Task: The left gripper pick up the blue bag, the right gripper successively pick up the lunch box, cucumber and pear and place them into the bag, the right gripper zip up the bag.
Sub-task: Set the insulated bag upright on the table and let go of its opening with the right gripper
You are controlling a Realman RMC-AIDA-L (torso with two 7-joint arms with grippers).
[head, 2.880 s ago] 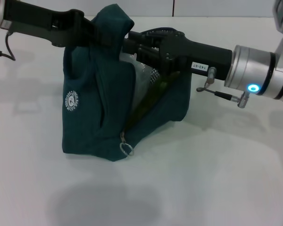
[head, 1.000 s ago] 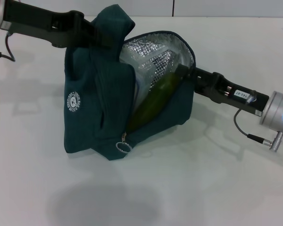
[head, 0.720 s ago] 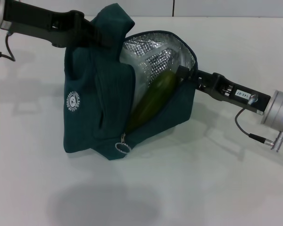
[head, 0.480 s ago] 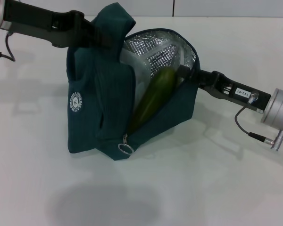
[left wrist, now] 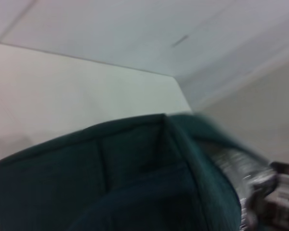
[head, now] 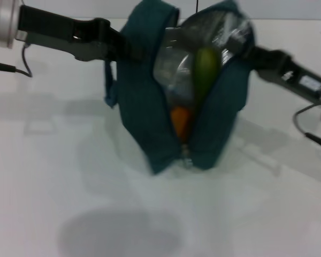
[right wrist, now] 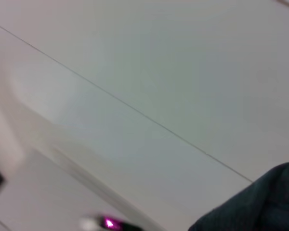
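Left claw (head: 117,49) grips the blue bag (head: 144,107) at its upper edge. Right claw (head: 246,49) sits at the opposite rim; its grip cannot be told. Between them, cucumber (head: 205,72) and pear (head: 181,121) show inside. Soft fabric likely sags, so holding the rim suits zipping.

The blue bag (head: 150,107) stands upright on the table, its mouth gaping and silver lining showing. Inside, the cucumber (head: 205,69) stands nearly on end, the pear (head: 180,121) sits low beneath it, and the lunch box (head: 174,75) shows only as a clear blur.
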